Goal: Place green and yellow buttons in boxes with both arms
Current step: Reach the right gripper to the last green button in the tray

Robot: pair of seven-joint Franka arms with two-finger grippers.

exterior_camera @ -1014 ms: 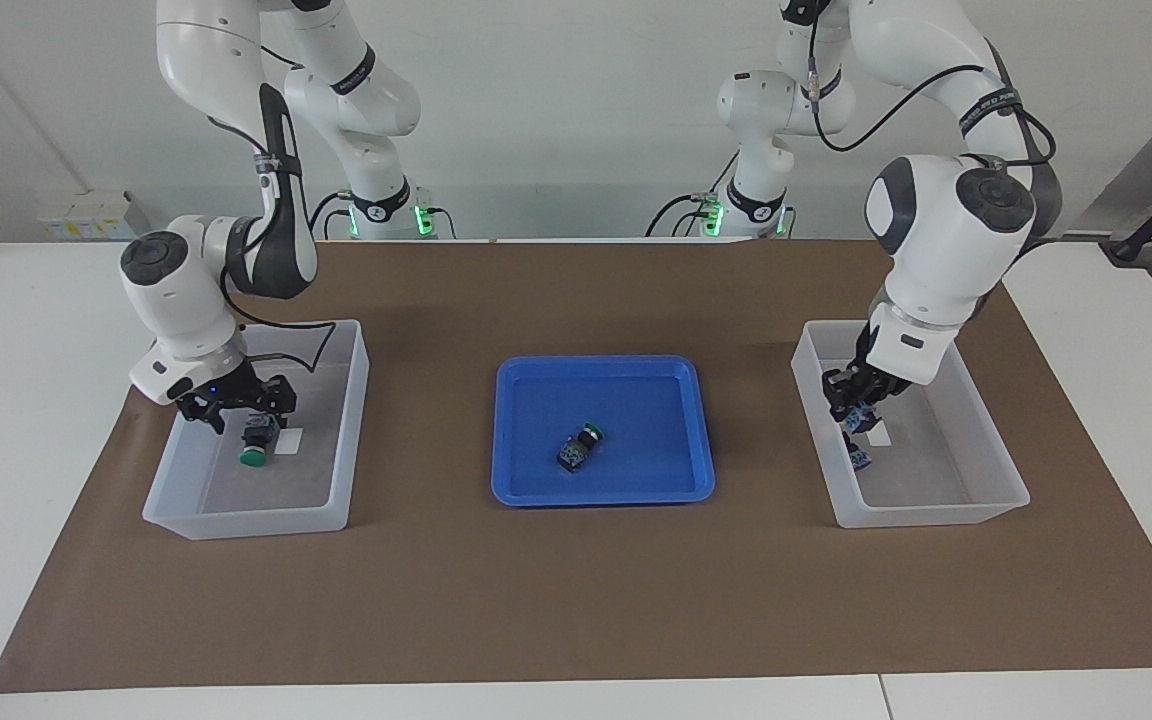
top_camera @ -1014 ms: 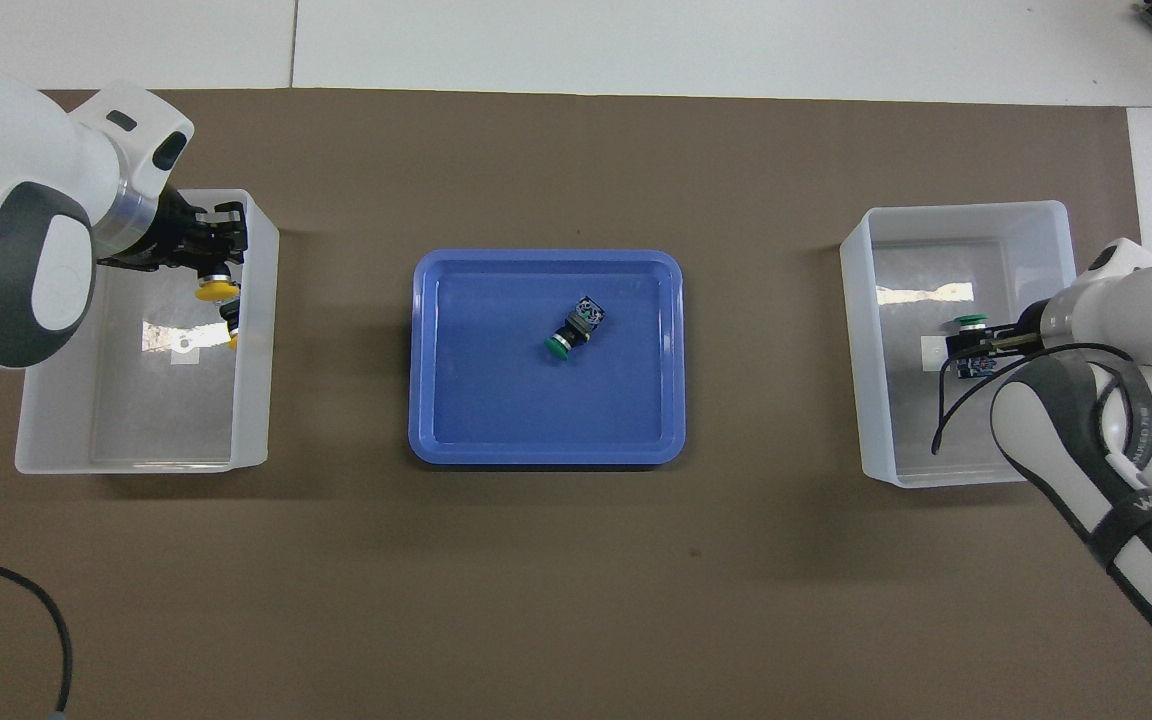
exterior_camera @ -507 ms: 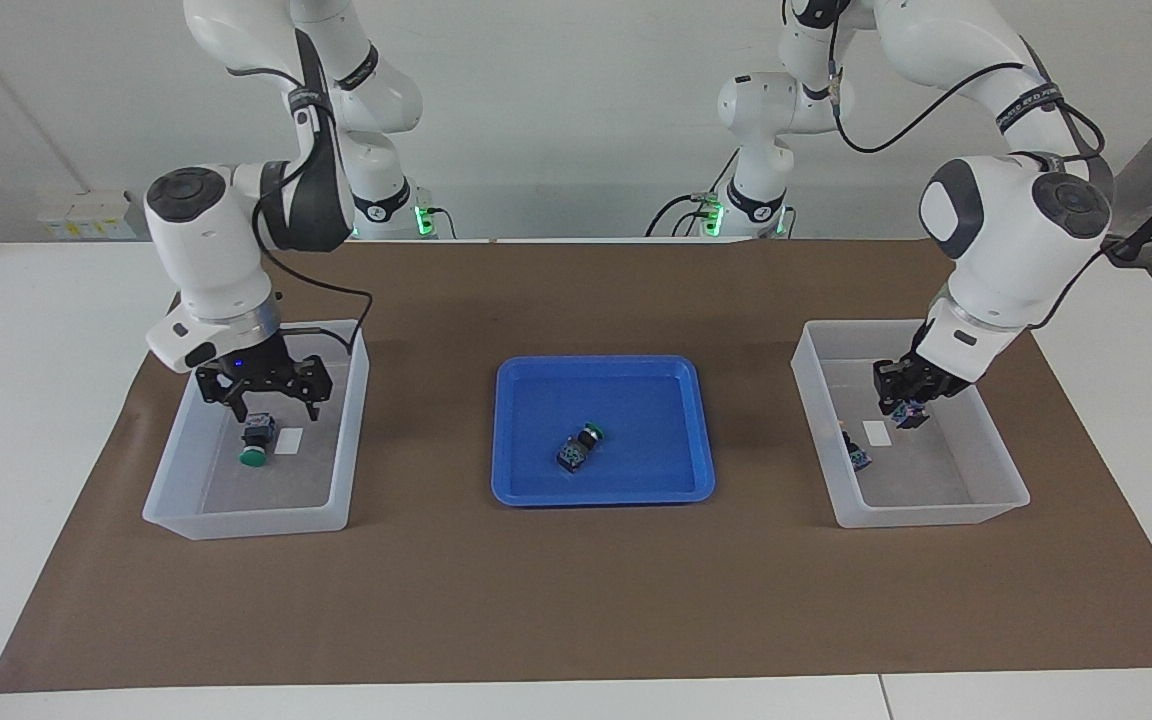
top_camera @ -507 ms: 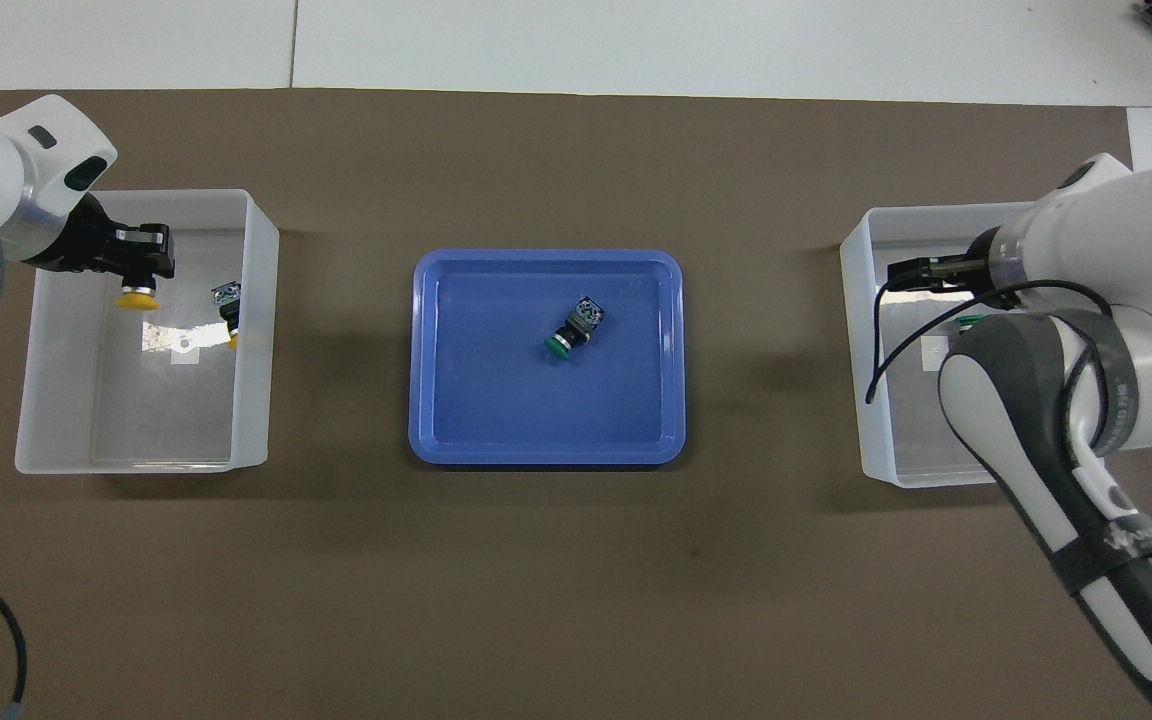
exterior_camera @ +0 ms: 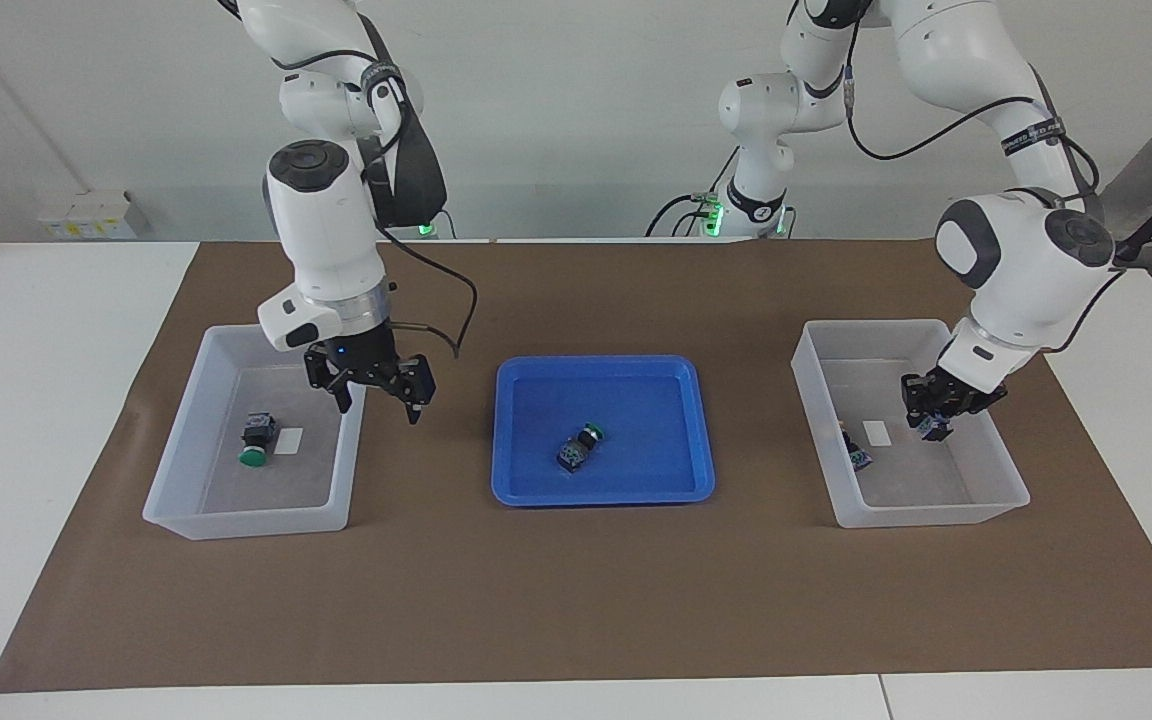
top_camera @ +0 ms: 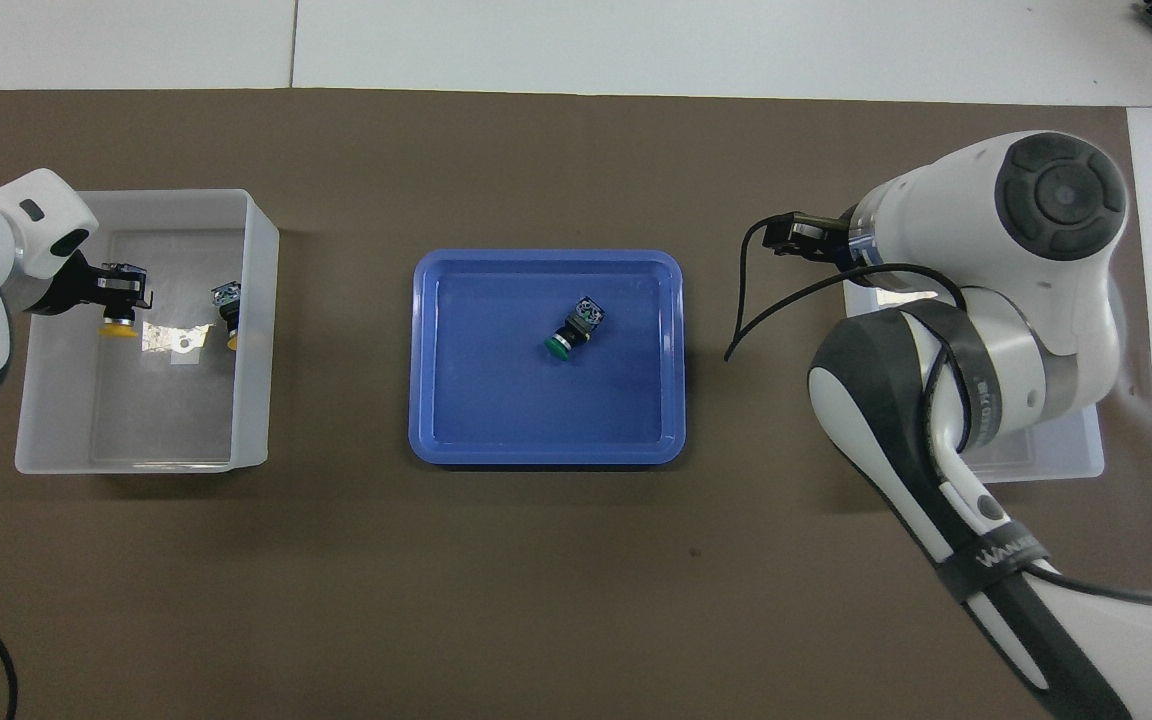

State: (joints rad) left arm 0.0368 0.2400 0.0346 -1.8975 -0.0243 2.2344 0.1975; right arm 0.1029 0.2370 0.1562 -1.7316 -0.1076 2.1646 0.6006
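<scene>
A white table (exterior_camera: 26,400) is covered by a brown mat (exterior_camera: 576,590), on which three containers are set in a row. A blue tray (exterior_camera: 536,480) is placed at the middle, and a translucent box is placed toward each arm's end of the table.

The box at the left arm's end (exterior_camera: 996,480) is entered by the left gripper (exterior_camera: 936,418), which is held low inside it, above the floor. The left gripper is clenched around a yellow button (top_camera: 116,327), whose cap is pointed sideways. A second yellow button (top_camera: 228,318) is seen lying in the same box, against the wall nearest the tray, beside a small white sticker (exterior_camera: 874,432).

The box at the right arm's end (exterior_camera: 236,515) is seen with one green button (exterior_camera: 256,441) lying on its floor, just beside its own white sticker (exterior_camera: 289,441). The right gripper (exterior_camera: 376,392) is held in the air over the mat between this box and the tray, with its fingers spread wide and nothing between them.

In the blue tray, another green button (exterior_camera: 578,447) is found lying on its side, near the middle.
</scene>
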